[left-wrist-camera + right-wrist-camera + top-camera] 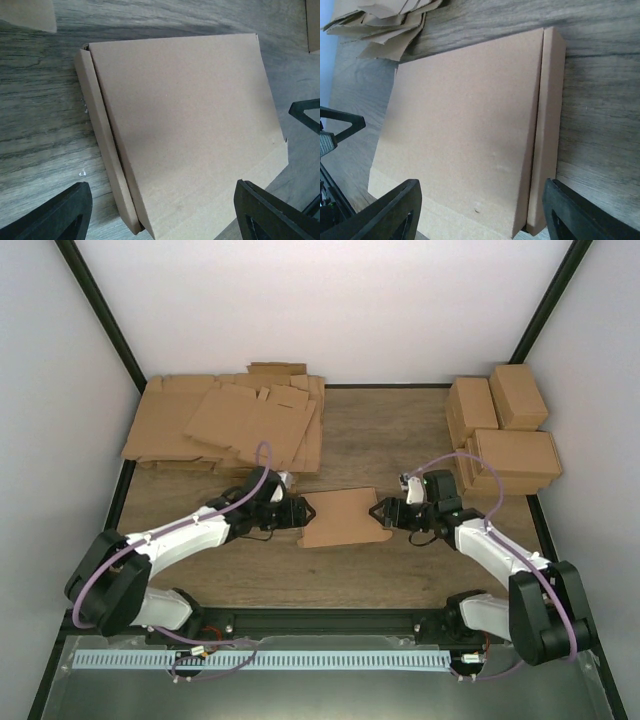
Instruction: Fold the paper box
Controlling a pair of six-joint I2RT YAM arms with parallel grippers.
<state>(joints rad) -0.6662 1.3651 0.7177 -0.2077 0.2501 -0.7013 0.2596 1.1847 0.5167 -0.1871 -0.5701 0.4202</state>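
Cardboard: paper box (343, 518), plain brown faces, laid flat on table (400, 430).
Left gripper (296, 512): fingers held spread, at box's left end.
Right gripper (384, 512): fingers held spread, at right end.

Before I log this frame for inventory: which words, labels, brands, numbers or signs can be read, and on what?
No readable text anywhere.
The flat plain brown cardboard box is unprinted in all three views.
The heap of flat brown cardboard sheets and the stacked folded brown cardboard boxes show no print.
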